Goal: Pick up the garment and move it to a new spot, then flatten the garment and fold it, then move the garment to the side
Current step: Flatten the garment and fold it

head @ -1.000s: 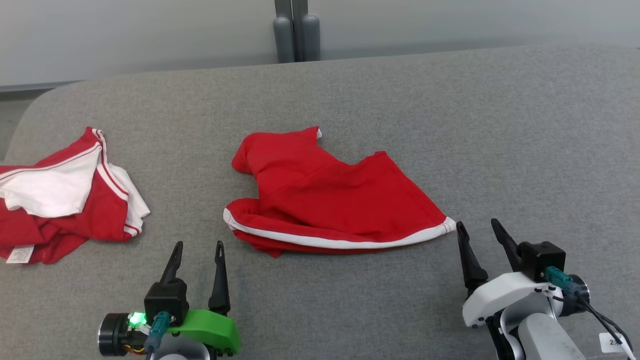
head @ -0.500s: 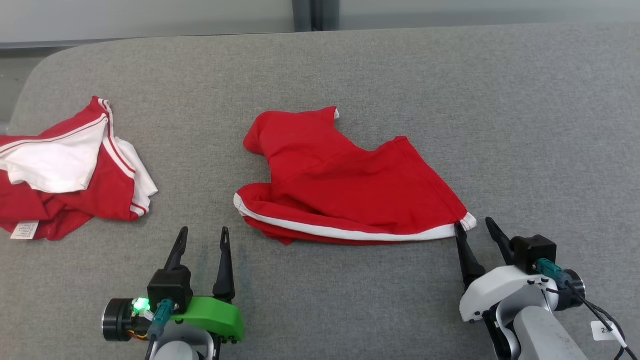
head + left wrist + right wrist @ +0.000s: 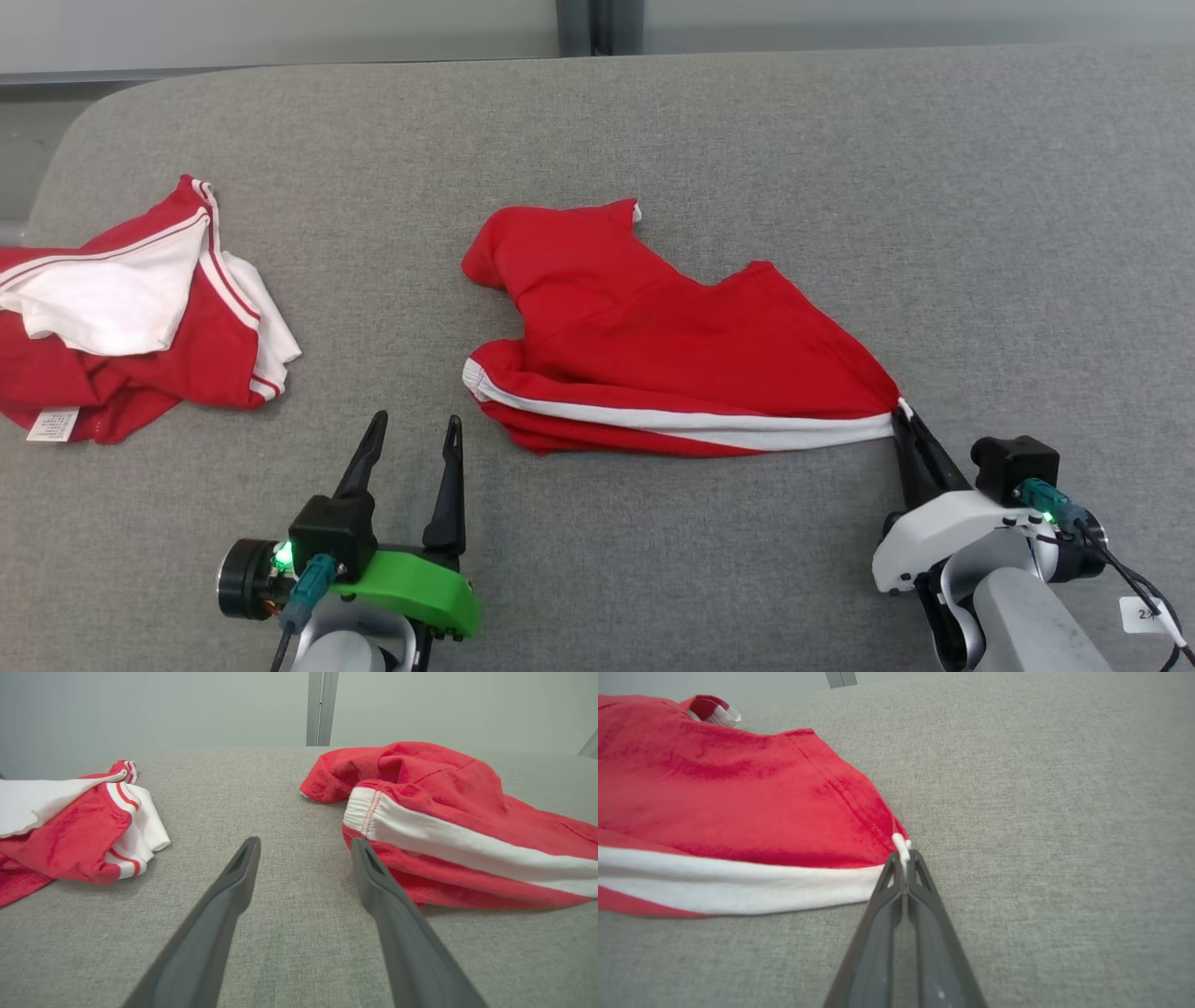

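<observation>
In the head view, the red garment (image 3: 672,336) is seen lying crumpled near the middle of the grey desk (image 3: 747,140), with its white-banded hem turned toward the robot. The hem's right corner is pinched between the closed fingers of the right gripper (image 3: 904,418). The left gripper (image 3: 416,418) is held open and empty just short of the hem's left end. A second red-and-white garment (image 3: 140,308) lies well apart at the left edge. Because only one corner is held, the cloth would probably be dragged and bunched further if it were pulled now, rather than lifted cleanly.

In the left wrist view, the open fingers of the left gripper (image 3: 304,842) are pointed at bare desk between the two garments. The target's folded left end (image 3: 373,812) lies just beside the right finger. If this gripper were closed where it stands, nothing would be caught. The layers look stacked there, so a single layer might be taken by mistake.

In the right wrist view, only a small tip of the white band (image 3: 902,847) is seen between the shut fingertips of the right gripper (image 3: 903,856). So shallow a hold could be lost under the garment's weight. The fabric (image 3: 738,793) appears soft, thin and lightly creased, with a stitched seam running down to the held corner.
</observation>
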Tool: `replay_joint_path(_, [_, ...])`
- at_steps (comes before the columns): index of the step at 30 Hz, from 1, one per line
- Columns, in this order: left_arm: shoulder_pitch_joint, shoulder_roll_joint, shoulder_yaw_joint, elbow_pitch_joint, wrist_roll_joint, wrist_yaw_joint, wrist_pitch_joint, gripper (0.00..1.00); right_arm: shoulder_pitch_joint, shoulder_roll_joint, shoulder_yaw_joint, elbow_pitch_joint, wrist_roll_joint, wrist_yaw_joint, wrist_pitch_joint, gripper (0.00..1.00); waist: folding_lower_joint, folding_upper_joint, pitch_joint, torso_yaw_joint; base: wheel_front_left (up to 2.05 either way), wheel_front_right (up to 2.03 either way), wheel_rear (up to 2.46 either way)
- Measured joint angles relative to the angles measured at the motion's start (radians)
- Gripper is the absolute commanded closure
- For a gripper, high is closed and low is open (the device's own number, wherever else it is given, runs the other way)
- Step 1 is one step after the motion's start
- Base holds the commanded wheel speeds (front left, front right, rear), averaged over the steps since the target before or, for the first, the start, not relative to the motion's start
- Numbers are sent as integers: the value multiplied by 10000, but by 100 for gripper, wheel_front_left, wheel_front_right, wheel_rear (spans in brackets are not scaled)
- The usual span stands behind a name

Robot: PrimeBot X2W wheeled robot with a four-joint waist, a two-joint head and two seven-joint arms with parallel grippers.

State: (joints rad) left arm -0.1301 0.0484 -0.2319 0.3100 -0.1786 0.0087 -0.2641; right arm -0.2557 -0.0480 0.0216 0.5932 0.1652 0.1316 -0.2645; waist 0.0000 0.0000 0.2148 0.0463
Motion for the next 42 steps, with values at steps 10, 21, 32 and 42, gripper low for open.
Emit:
replay_joint_path(10, [3, -2, -454, -324, -1298, -1068, 0, 0, 110, -10, -495, -121, -63, 0, 2, 100, 0, 0, -167, -243, 0, 0, 0])
replay_joint_path(21, [-288, -4, -1413, -35, -2462, -1377, 0, 0, 134, -10, -430, -125, -38, 0, 2, 100, 0, 0, -245, -534, 0, 0, 0])
replay_joint_path(32, [-814, 198, -1526, 313, -3108, -1377, 0, 0, 134, -10, -280, -198, 81, 0, 2, 100, 0, 0, -92, -776, 0, 0, 0])
replay_joint_path(42, [-985, 587, -2123, 134, -3990, -1377, 0, 0, 132, -10, -190, -255, 163, 0, 2, 100, 0, 0, -48, -806, 0, 0, 0])
